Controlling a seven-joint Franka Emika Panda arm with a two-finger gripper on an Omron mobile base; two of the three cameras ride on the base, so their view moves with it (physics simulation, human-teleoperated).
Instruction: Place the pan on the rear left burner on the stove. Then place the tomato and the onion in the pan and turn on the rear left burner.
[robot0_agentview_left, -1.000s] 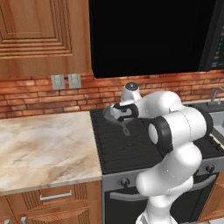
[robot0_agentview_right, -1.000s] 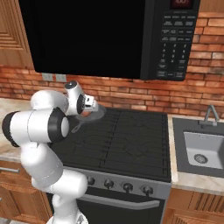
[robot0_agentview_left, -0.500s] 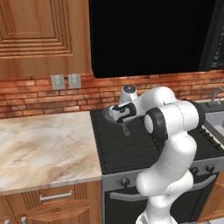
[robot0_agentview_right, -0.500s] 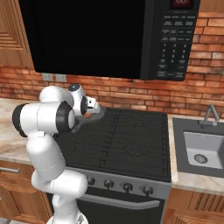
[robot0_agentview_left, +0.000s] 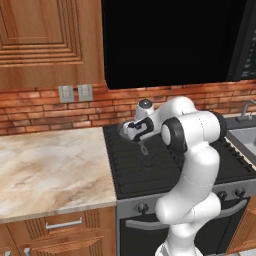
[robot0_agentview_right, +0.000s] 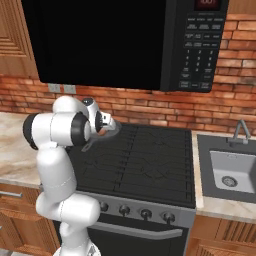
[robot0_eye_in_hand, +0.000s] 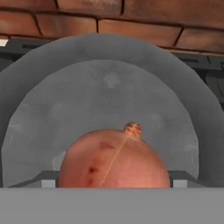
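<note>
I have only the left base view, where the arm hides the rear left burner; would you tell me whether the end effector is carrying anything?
Observer: Yes. In the hand view, an onion sits between the fingertips of the end effector, which press against both its sides.
Operator: Thank you. What lies beneath it?
Observer: The pan. Its round grey floor lies straight beyond the onion.
Operator: And where does that pan stand?
Observer: In the right base view, its rim shows at the rear left corner of the stove, close to the brick wall.
</note>
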